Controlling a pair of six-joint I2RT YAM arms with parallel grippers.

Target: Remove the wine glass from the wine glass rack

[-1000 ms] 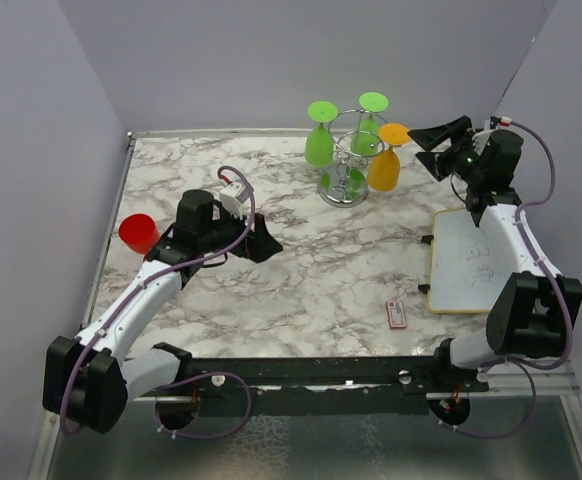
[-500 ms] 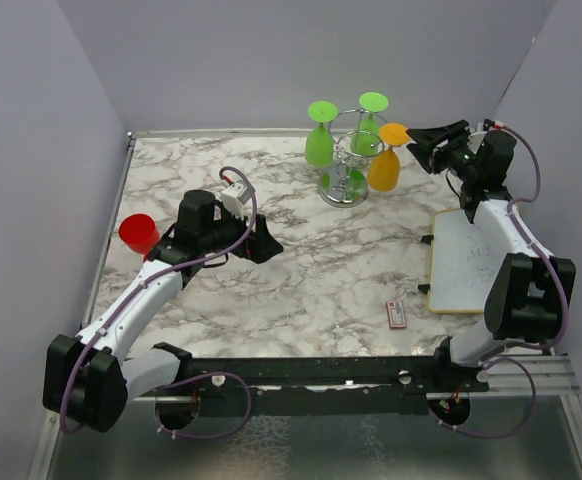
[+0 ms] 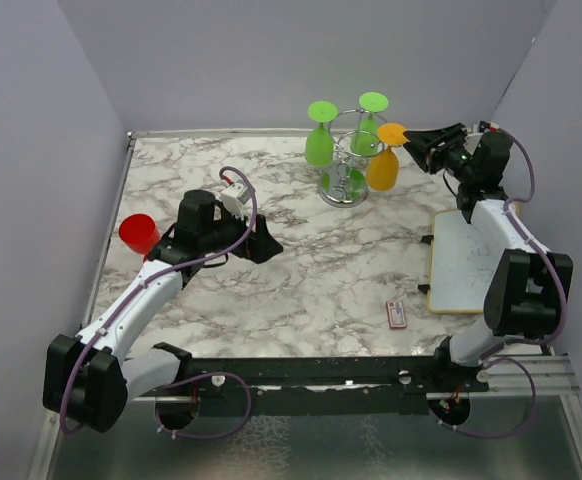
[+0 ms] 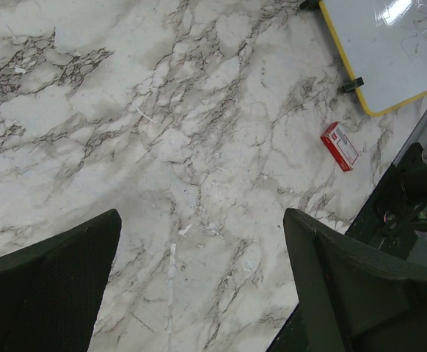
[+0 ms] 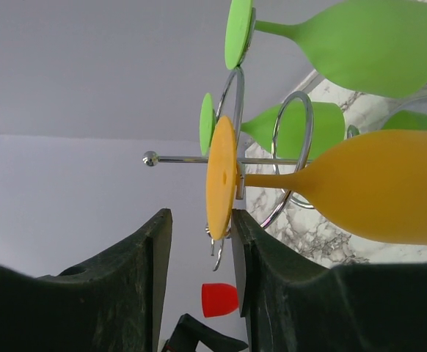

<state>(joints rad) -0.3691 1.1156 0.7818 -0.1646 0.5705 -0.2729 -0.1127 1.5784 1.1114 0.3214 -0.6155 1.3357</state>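
The wine glass rack, a chrome wire stand on a round base, stands at the back of the marble table. An orange wine glass and two green wine glasses hang upside down from its arms. My right gripper is open at the orange glass's foot. In the right wrist view the orange foot disc sits edge-on between the jaws of the right gripper, close to the right finger; I cannot tell if it touches. My left gripper is open and empty over the table, as the left wrist view shows.
A red cup stands at the table's left edge. A yellow-framed whiteboard lies at the right, with a small red box near the front. Both show in the left wrist view, box and board. Walls enclose the table.
My right gripper has moved left toward the rack, and its open jaws now straddle the orange glass's foot. The left arm has not moved.
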